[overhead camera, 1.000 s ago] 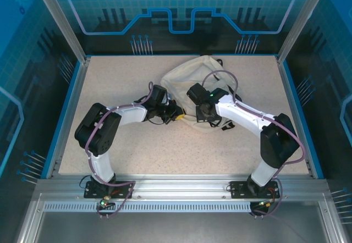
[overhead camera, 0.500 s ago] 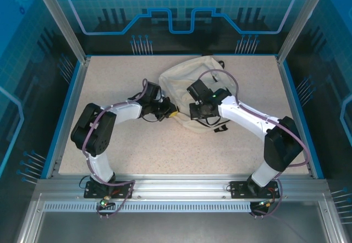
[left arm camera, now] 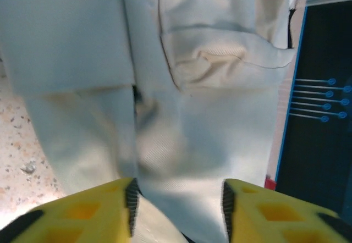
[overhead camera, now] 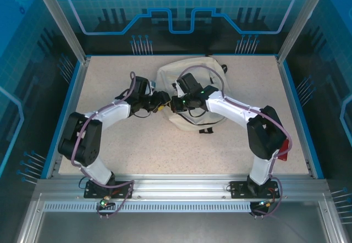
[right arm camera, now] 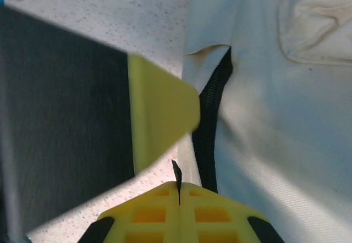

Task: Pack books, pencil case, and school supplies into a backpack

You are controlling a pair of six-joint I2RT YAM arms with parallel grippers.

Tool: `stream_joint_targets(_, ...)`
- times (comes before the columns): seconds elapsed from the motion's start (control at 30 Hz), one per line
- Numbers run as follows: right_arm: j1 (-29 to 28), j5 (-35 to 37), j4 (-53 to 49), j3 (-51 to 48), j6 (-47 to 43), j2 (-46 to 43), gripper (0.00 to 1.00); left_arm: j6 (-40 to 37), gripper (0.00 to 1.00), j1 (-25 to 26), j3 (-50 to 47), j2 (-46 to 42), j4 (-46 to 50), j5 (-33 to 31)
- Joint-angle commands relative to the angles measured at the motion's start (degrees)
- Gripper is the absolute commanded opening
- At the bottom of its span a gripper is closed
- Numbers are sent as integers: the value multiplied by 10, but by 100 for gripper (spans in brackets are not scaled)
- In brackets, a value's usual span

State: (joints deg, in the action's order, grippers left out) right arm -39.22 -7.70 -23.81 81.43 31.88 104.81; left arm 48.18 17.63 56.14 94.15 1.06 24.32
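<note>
The cream backpack (overhead camera: 190, 119) lies on the speckled table (overhead camera: 110, 144), towards the back and a little right of the middle, and both arms reach in to its left edge, where they meet. The left claw (left arm camera: 177, 202) stands partly open. Its two yellow fingers (left arm camera: 110, 210) are clearly apart, and pale backpack cloth fills the gap between them. The cloth lies loosely across the gap, so the fingers are not clamped on it. Whether they touch it at all cannot be told from the wrist view. Beyond those fingers the bag shows a stitched pocket (left arm camera: 220, 61) and folds of fabric. The right claw (right arm camera: 179, 191) is pressed fully together, with only a thin seam between its yellow fingers. A black sliver (right arm camera: 176, 171) is pinched at the tip and stands up from the seam. It is too small to say what it is. It sits just beside the bag's dark zipper (right arm camera: 212, 116), which runs along the edge of the cloth. One yellow finger of the left claw crosses close in front of the right claw.
</note>
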Motion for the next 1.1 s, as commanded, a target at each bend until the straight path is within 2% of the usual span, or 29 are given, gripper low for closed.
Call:
stream_joint_targets(0.0,-1,-45,47,33,13,21,0,24,51,-3,-36,-27,-4,9)
stream_joint_targets(0.27,4,-26,48,21,41,23,0,80,50,-3,-55,-23,12,-12)
stream_joint_targets(0.43,4,-10,34,16,54,15,0,117,50,2,-55,10,-35,23)
stream_joint_targets(0.67,-2,60,-14,-8,86,-16,0,135,50,4,-50,23,-43,-4)
stream_joint_targets(0.93,-7,29,8,-41,93,-32,0,133,40,15,-31,47,-11,5)
stream_joint_targets(1.07,-9,7,12,-40,103,-20,0,122,26,18,-37,36,13,6)
